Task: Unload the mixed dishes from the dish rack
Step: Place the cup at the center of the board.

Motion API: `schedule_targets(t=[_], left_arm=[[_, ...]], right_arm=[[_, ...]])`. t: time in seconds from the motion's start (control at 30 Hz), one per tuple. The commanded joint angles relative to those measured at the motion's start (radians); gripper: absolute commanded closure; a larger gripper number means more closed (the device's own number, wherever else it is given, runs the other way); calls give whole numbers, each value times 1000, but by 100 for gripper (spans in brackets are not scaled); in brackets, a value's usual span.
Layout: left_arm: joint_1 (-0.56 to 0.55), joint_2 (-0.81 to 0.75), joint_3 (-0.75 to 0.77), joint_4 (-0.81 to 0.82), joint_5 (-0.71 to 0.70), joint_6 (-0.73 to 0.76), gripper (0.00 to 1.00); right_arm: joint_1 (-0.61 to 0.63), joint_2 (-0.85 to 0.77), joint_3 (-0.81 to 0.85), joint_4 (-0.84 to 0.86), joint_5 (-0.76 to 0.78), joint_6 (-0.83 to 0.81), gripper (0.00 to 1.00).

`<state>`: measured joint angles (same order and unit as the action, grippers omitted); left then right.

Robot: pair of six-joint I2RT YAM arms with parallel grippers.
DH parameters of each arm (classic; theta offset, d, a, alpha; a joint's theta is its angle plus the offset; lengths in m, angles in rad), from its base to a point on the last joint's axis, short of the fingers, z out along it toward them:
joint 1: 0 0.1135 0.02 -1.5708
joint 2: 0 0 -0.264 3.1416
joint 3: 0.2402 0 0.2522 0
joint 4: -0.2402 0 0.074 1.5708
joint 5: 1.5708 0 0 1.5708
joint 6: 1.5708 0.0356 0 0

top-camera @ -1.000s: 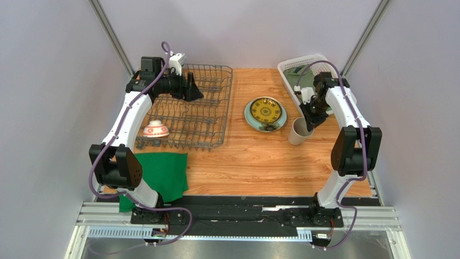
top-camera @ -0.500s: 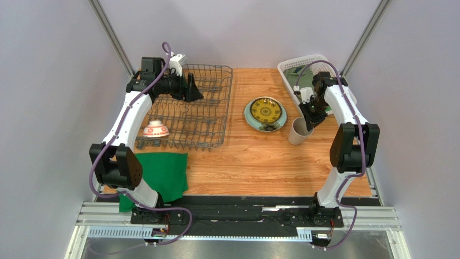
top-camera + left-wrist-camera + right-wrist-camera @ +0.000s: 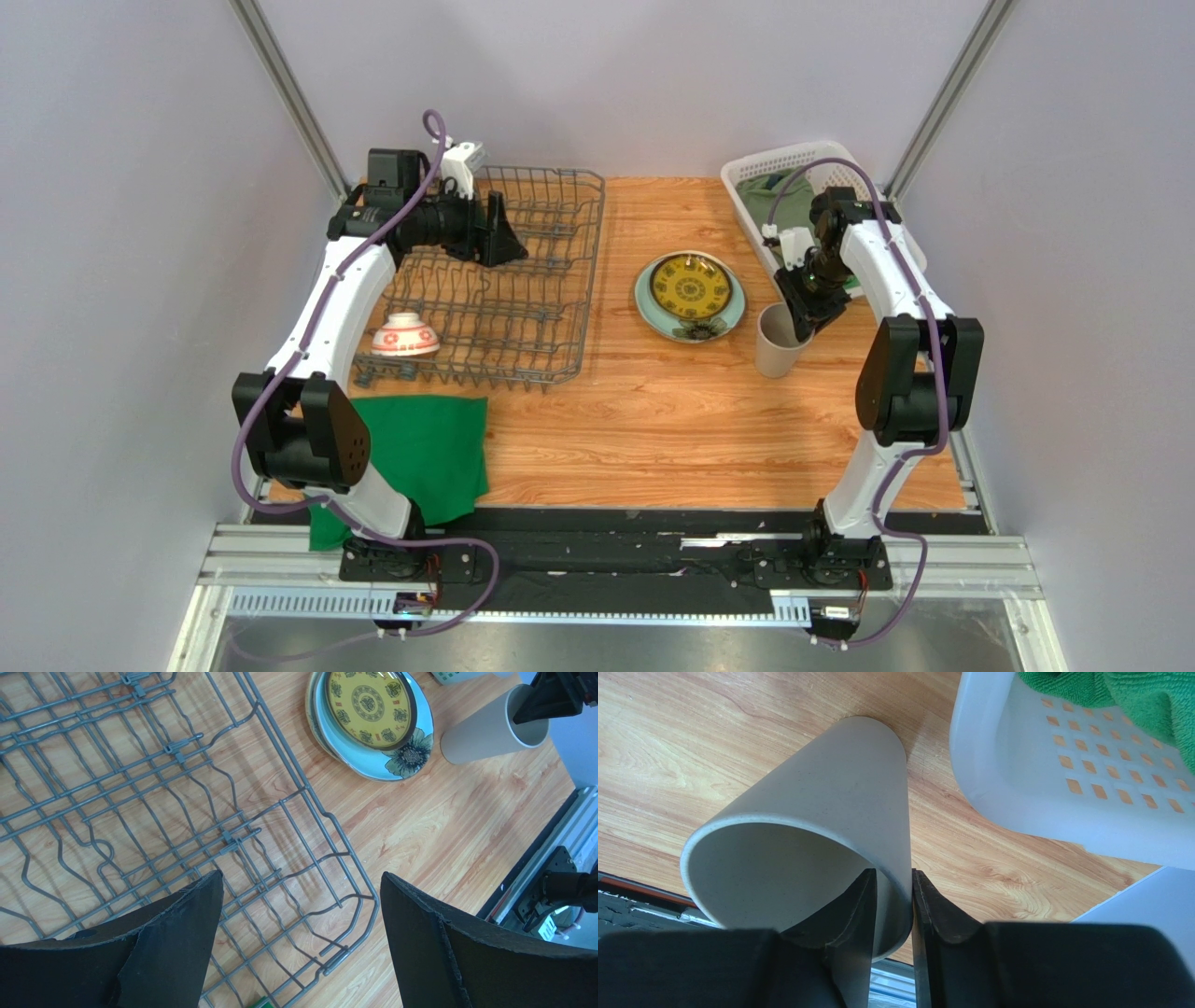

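Most of the unloading looked done. The right gripper [image 3: 892,875] stood at the beige cup [image 3: 829,791], its jaws narrow and astride the cup's wall, 1 finger inside and 1 outside. They were not pinching the wall but had slack around it. The cup rested on the surface [image 3: 673,420], out of the dish rack [image 3: 547,322], with the white basket [image 3: 1053,777] and its green cloth [image 3: 1130,700] just beyond the gripper on its right.

To the left of the right gripper, near the cup but apart from it, lay 3 plates in 1 stack: the yellow patterned plate [image 3: 690,289] on top of the pale teal plate [image 3: 379,766], with another under that. So 4 dishes sat unloaded.

The left gripper [image 3: 298,878] hovered above the rack with its jaws wide and nothing between them. Only bare wire showed below it. The 1 dish seen in the rack was the small red-and-white bowl [image 3: 404,335], nearer the bases than this gripper and off to its left, at the rack's corner. By my judgement that bowl was what remained, and the left gripper was the better placed to fetch it.
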<state>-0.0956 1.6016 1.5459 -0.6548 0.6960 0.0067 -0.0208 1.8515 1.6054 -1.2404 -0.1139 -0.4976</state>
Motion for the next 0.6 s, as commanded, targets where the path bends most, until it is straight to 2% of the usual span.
schedule_targets(t=[0.0, 0.1, 0.57], left_arm=[[7, 0, 11, 7, -10, 29, 11], [7, -6, 10, 7, -21, 35, 11], [7, -94, -16, 3, -104, 94, 11]], right_arm=[[-1, -9, 30, 25, 10, 5, 69], [1, -21, 33, 25, 11, 7, 63], [1, -147, 87, -25, 19, 5, 52]])
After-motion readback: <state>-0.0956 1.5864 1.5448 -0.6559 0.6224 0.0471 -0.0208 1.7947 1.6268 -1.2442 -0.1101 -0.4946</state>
